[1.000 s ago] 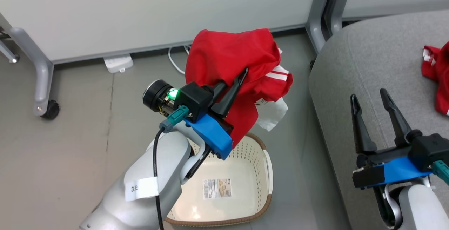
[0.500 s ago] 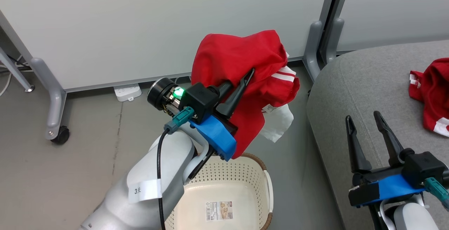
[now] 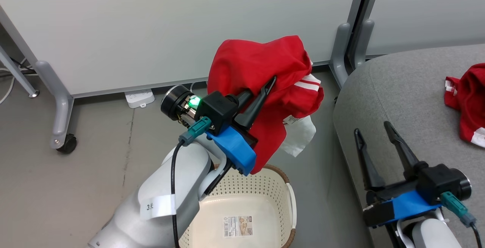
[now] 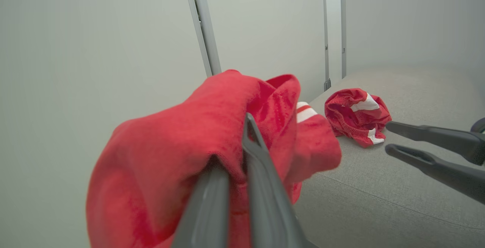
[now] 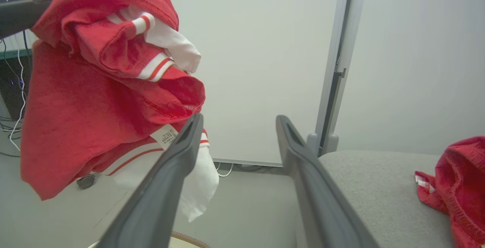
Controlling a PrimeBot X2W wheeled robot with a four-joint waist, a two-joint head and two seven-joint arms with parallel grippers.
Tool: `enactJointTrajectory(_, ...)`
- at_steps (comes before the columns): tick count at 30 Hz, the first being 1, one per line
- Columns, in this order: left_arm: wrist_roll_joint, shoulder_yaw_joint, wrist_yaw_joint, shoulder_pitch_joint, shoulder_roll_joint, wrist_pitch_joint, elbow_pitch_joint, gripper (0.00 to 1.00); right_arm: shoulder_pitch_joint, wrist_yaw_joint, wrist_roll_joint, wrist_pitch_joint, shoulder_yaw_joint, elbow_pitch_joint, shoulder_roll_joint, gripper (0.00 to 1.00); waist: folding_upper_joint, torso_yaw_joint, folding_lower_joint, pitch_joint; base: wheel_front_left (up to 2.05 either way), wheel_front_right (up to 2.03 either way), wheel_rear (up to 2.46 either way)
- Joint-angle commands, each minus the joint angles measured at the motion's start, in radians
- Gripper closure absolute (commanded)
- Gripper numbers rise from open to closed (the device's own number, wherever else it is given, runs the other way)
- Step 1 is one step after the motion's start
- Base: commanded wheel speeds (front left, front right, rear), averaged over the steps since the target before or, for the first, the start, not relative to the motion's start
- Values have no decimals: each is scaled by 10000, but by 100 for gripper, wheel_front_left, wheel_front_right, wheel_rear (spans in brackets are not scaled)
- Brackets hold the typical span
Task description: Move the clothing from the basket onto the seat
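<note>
My left gripper [image 3: 263,85] pinches a red garment [image 3: 250,62] above the basket [image 3: 261,181], my right gripper [image 3: 371,127] gapes empty; next I must close my right gripper on the garment too.

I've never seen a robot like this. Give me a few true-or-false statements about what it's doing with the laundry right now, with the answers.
1. The left gripper is shut on a red garment. True.
2. The right gripper holds clothing too. False: it is open and empty, by the seat.
3. That garment lies in the basket. False: it hangs in the air, clear of the basket.
4. A second red garment lies on the seat. True.
5. The basket is piled with clothes. False: its visible bottom shows just a sticker.
</note>
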Motion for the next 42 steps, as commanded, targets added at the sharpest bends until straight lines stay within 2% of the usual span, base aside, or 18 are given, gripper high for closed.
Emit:
enactJointTrajectory(1,-5,-12,4,-11,9,-50,-38,100,-197,1,-21,-4,257,20,-133,0,-1,9,1,18,0,0,0)
enactJointTrajectory(11,45,-57,12,-152,-71,-50,-75,100,-888,1,-56,-4,1848,166,-508,0,-1,95,1,176,0,0,0)
enactJointTrajectory(22,140,-150,2,-278,-210,-50,-98,100,-2043,1,-241,-4,2867,767,-671,0,-1,258,1,394,0,0,0)
enactJointTrajectory(42,261,-375,-46,-499,-489,-50,-79,100,-3595,1,-513,-3,2973,1991,-16,0,-1,463,1,781,0,0,0)
